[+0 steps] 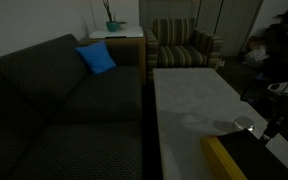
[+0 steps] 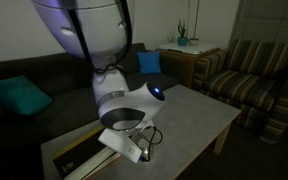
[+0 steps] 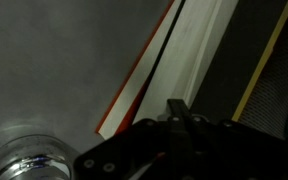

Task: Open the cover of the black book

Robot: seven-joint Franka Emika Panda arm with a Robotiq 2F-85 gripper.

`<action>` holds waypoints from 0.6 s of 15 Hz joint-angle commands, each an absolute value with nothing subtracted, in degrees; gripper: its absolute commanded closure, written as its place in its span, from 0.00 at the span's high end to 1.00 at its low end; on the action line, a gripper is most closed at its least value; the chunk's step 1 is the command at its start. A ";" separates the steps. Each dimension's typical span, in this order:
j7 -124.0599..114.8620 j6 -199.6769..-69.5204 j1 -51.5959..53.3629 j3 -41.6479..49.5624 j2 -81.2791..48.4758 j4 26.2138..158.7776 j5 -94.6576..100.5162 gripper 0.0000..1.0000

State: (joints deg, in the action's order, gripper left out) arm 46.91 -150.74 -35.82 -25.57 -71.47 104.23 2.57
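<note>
Sofa (image 1: 64,100): sitting dark along the tabletop's long side and taking no part.
Tabletop (image 1: 189,100): carrying the book at the end where the arm is working.
Arm (image 2: 84,30): bending low over that end.
Book (image 3: 199,50): lying flat, and in the wrist view showing an orange-red edge, white pages, then black board and a yellow strip.
Cover (image 3: 242,60): lying beside the white pages, though I cannot tell whether it is resting shut or lifting slightly.
Fingers (image 3: 179,115): hanging just over the page edge, dark and blurred, pinched shut.
Silver round thing (image 3: 29,160): sitting near the book's corner.
Step, as I am judging it: catching the cover's free edge only, then swinging it up in an arc about the spine. It is worth going slowly so the book is not sliding, and keeping clear of the round thing.
</note>
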 commanded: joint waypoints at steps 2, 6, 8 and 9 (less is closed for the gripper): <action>50.56 -148.37 -34.52 -25.75 -68.07 106.68 0.58 0.00; 56.83 -145.73 -35.04 -27.33 -68.79 105.90 0.05 0.00; 60.58 -143.90 -35.31 -27.78 -69.57 105.14 -1.06 0.00; 62.53 -142.62 -35.49 -27.90 -69.93 104.70 -1.82 0.00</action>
